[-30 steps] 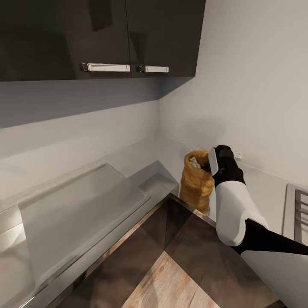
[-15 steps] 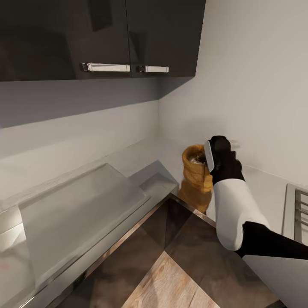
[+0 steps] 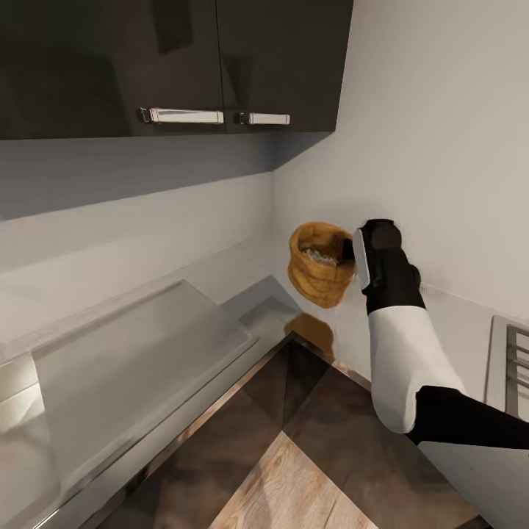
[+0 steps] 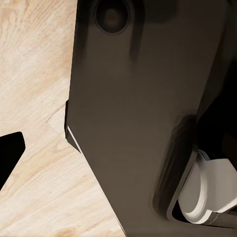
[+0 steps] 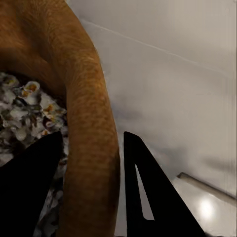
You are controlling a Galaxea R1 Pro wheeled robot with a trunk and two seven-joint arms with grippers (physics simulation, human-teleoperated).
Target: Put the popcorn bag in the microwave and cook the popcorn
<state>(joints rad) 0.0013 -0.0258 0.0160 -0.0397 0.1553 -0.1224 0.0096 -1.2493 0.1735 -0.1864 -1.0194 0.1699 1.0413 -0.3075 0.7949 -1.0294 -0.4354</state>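
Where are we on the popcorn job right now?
Done: the pick-up. The right gripper is clamped on the rim of the popcorn bag, which hangs tilted in the air above the countertop, its reflection below.
In hand: carrying the bag; the right wrist view shows a finger on each side of the rim.
Left: getting the bag into the microwave and heating it.

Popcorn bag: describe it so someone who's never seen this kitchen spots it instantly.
Find the inner corner of the countertop below the dark wall cabinets. Hanging in the air just above it, tilted, is the popcorn bag, its rolled rim pinched by the right gripper. It is the only tan-brown thing among grey surfaces, with speckled kernels showing inside.
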